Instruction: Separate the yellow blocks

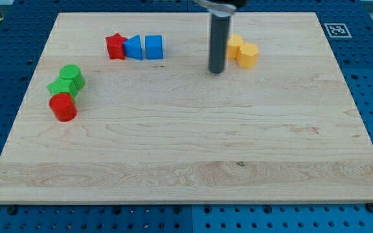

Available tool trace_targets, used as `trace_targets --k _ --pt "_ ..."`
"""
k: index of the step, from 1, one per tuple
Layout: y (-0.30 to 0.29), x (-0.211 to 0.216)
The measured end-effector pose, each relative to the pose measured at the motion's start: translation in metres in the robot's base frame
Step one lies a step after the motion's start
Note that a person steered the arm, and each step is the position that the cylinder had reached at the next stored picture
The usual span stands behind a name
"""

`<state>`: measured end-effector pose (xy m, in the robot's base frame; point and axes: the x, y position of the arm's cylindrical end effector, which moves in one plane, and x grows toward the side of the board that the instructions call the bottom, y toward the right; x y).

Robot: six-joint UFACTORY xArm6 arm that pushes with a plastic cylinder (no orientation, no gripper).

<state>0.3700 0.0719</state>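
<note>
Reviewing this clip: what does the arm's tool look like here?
Only the tool shows: a straight, dark, matte cylindrical rod under a wider dark collar cut off at the view's top. My tip is a plain blunt end. No cables, markings or labels are visible on it.

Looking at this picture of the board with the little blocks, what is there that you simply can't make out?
- Camera view: the rod hides the left edge of one yellow block, so its shape is unclear.
- The arm above the rod is cut off by the view's top.
- The green blocks overlap; the lower one's shape is unclear behind the red cylinder.
- Whether the two yellow blocks touch: too close to tell.
</note>
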Motion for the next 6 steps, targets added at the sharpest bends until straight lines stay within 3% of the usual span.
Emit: trace_targets --k 4,6 --pt "0.061 -0.068" --pt "0.058 -0.097"
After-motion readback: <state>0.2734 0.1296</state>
